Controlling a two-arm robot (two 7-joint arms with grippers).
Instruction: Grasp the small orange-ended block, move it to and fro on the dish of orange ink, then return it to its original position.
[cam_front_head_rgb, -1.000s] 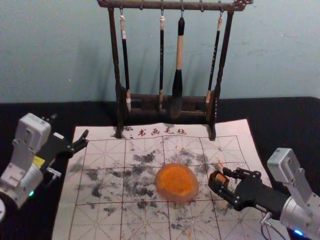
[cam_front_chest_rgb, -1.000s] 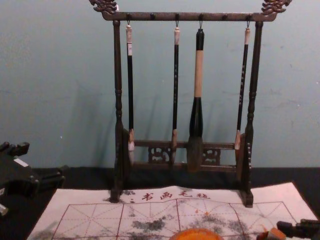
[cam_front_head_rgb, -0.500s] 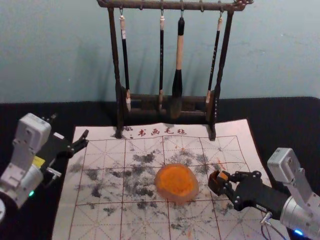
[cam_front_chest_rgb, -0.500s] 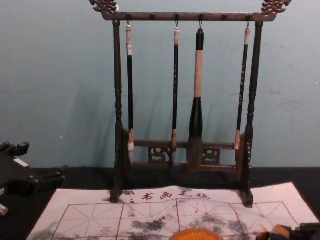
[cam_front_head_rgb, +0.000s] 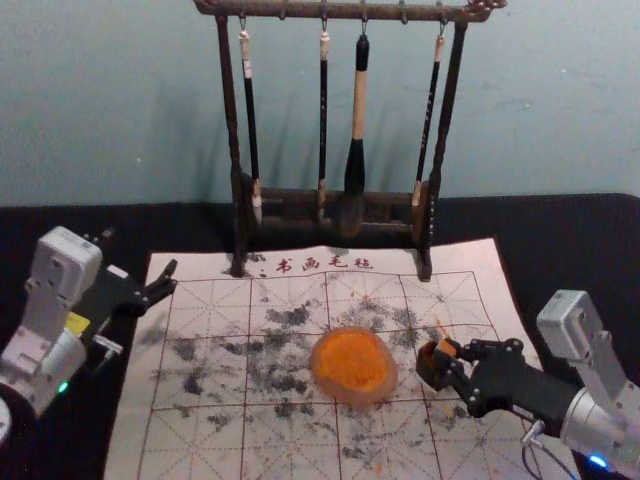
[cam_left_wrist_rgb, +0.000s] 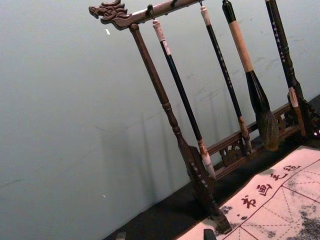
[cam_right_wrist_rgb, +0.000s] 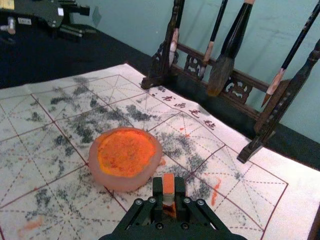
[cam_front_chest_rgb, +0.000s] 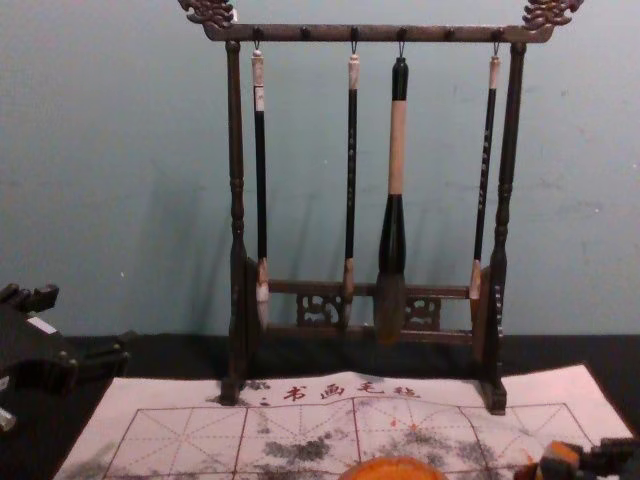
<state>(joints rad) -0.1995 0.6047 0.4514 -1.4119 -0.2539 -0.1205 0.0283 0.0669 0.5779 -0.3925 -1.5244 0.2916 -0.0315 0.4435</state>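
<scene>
Right wrist view: your right gripper is closed on the orange-ended block, near the ink dish; a weak pinch could let it twist against the dish. Your left gripper gapes left of the dish.

orange-ended block, orange ink, red-gridded pale mat

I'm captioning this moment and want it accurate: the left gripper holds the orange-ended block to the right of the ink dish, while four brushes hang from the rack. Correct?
Not quite: the right gripper, not the left, holds the orange-ended block, as the right wrist view shows. The block is right of the ink dish, and four brushes hang from the rack.
</scene>
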